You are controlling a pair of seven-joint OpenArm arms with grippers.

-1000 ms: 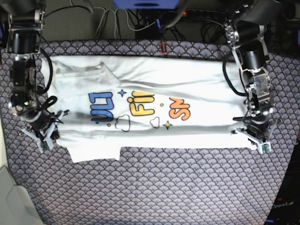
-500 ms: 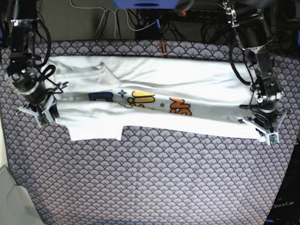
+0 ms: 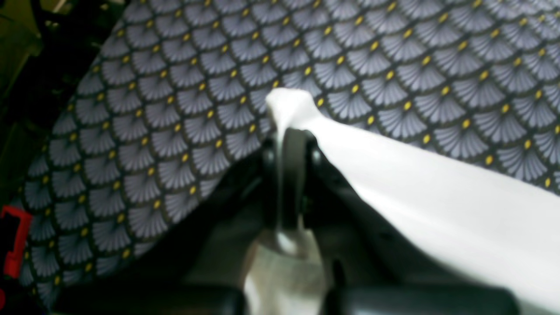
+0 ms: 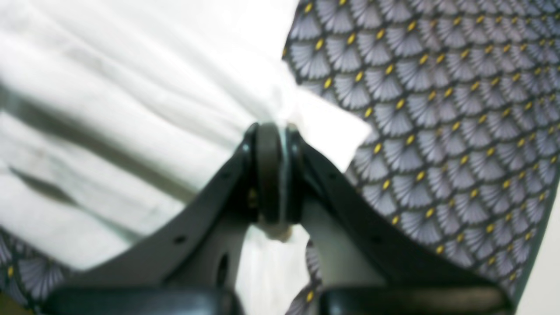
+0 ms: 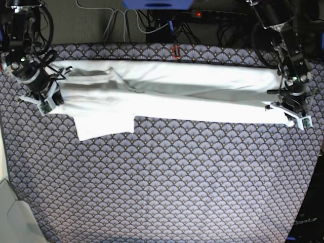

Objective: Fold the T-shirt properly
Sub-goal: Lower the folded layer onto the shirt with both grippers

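Note:
The white T-shirt (image 5: pixel 192 96) lies as a long band across the far part of the table, plain side up, print hidden. One sleeve (image 5: pixel 104 126) sticks out toward the front at the left. My left gripper (image 5: pixel 291 115) is at the band's right end, shut on a pinched corner of the T-shirt (image 3: pixel 415 175), which hangs taut from the left gripper (image 3: pixel 288 131). My right gripper (image 5: pixel 48 101) is at the band's left end. In the right wrist view the right gripper (image 4: pixel 273 129) is shut on an edge of the T-shirt (image 4: pixel 131 87).
A grey fan-patterned cloth (image 5: pixel 177 182) covers the table. Cables and a power strip (image 5: pixel 217 15) run along the far edge, with a small red item (image 5: pixel 175 50) there. A pale surface (image 5: pixel 7 212) borders the front left corner.
Both grippers have moved toward the far edge, carrying the near hem with them. The T-shirt has folded over itself, and the print has gone from sight.

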